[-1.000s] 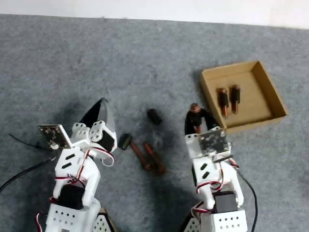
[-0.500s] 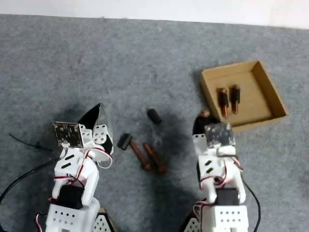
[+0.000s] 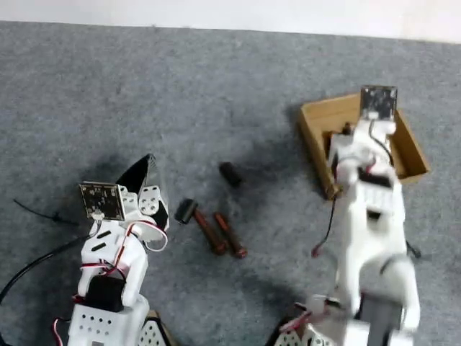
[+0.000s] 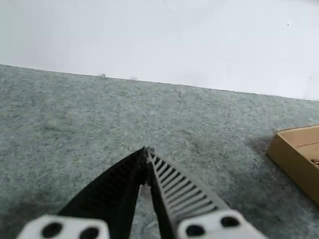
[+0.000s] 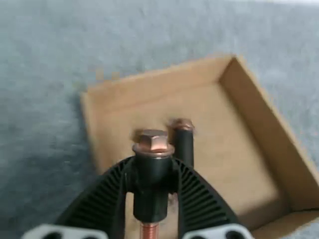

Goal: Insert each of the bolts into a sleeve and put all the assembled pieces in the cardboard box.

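My right gripper (image 5: pixel 152 167) is shut on a bolt seated in a black sleeve (image 5: pixel 151 174) and holds it upright above the cardboard box (image 5: pixel 249 124). Another assembled piece (image 5: pixel 183 142) lies on the box floor just beyond it. In the high view the right arm (image 3: pixel 367 187) stretches over the box (image 3: pixel 311 122) and hides its contents. Two copper bolts (image 3: pixel 209 231) (image 3: pixel 230 236) lie side by side mid-table, with one black sleeve (image 3: pixel 186 210) beside them and another sleeve (image 3: pixel 230 173) farther back. My left gripper (image 3: pixel 149 162) is shut and empty, left of the sleeves.
Grey carpet covers the table up to a white wall at the far edge. A corner of the box (image 4: pixel 294 149) shows off to the side of my left gripper (image 4: pixel 146 152). Black cables trail at the left arm's base (image 3: pixel 32 213).
The right arm has swung forward and to the right, carrying the sleeved bolt from in front of the box to above it. The left wrist tilted slightly, then held still.
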Available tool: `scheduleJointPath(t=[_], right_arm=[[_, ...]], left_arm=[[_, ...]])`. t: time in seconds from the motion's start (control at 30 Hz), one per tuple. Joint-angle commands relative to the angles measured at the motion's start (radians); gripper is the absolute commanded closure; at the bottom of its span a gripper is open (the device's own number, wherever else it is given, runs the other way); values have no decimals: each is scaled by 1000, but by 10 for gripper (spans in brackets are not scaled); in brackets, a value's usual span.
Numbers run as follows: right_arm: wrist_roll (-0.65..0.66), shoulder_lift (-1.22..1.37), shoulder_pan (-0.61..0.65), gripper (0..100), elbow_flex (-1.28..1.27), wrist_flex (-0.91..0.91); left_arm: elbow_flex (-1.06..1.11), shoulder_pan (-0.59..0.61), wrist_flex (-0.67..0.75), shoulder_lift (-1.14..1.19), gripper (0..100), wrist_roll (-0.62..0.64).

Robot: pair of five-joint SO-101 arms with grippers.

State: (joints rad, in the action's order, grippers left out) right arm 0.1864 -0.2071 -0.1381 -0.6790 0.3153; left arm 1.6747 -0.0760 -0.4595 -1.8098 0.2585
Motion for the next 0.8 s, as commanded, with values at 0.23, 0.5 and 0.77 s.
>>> scheduleJointPath(t=[0.23, 0.5, 0.77], right_arm=[[-3, 449, -151, 995, 570, 193], [-5, 519, -127, 994, 670, 229], [35, 590, -58, 734, 645, 288]], left_arm=[[22, 5, -2, -13, 993, -25], [22, 5, -2, -13, 993, -25], [22, 5, -2, -13, 992, -25]])
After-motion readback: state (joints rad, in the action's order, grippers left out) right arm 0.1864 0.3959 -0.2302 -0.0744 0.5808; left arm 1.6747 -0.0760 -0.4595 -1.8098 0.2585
